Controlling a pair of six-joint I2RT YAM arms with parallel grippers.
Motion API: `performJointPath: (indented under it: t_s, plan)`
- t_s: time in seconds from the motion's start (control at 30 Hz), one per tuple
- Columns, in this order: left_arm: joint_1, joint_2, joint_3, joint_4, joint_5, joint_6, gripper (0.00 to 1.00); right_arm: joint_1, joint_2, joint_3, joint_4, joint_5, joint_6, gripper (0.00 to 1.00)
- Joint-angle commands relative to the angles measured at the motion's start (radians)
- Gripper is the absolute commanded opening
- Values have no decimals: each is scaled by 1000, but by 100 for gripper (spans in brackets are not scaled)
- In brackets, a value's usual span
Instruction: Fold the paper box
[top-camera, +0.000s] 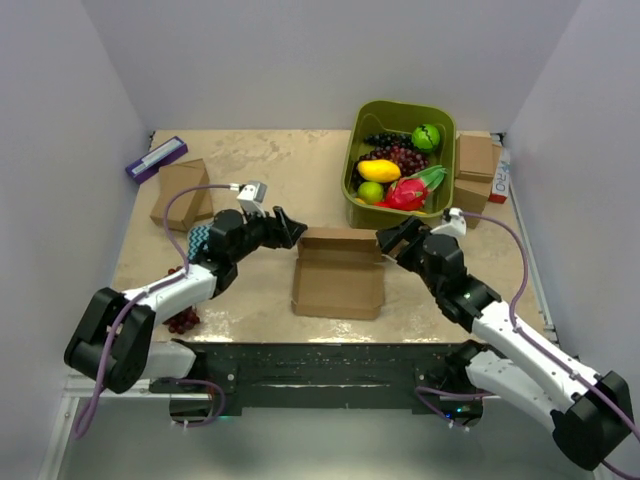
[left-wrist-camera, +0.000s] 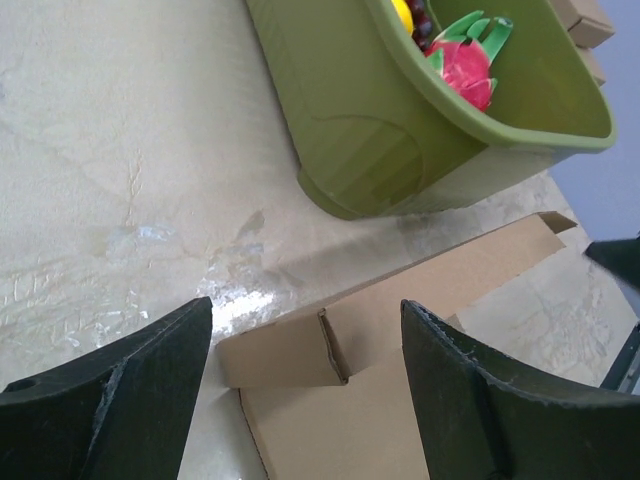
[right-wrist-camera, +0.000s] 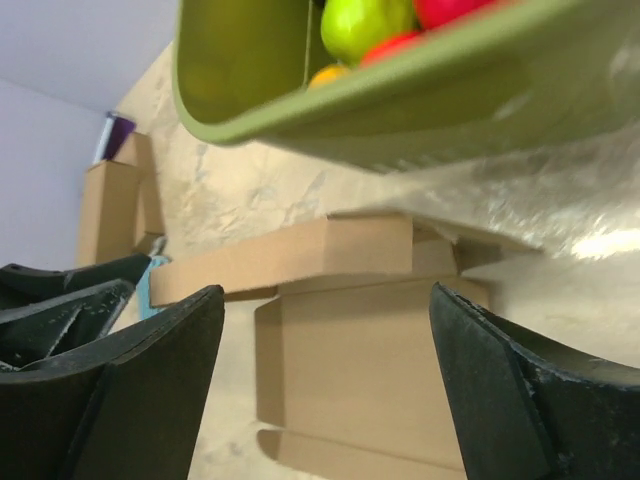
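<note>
The paper box (top-camera: 338, 278) is a thin brown cardboard mailer lying open in the middle of the table, its far wall standing up and its side flaps low. My left gripper (top-camera: 292, 228) is open at the box's far left corner; the left wrist view shows that corner flap (left-wrist-camera: 285, 350) between my fingers. My right gripper (top-camera: 392, 238) is open at the far right corner; the right wrist view shows the box floor (right-wrist-camera: 375, 370) and raised far wall (right-wrist-camera: 300, 255) between my fingers. Neither gripper holds anything.
A green bin (top-camera: 362, 172) of toy fruit stands just behind the box at right, also in the left wrist view (left-wrist-camera: 400, 130). Smaller cardboard boxes sit at far left (top-camera: 182, 192) and far right (top-camera: 476, 170). A purple box (top-camera: 155, 158) lies at back left. Grapes (top-camera: 183, 320) lie by the left arm.
</note>
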Motion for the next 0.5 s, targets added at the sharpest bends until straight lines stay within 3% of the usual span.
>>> performJointPath:
  t_s: [0.0, 0.47]
  plan:
    - [8, 22, 44, -19, 22, -5, 80, -4, 59, 205, -152, 82, -231, 84]
    - [10, 48, 30, 2, 24, -16, 72, -4, 246, 256, -49, -82, -234, 75]
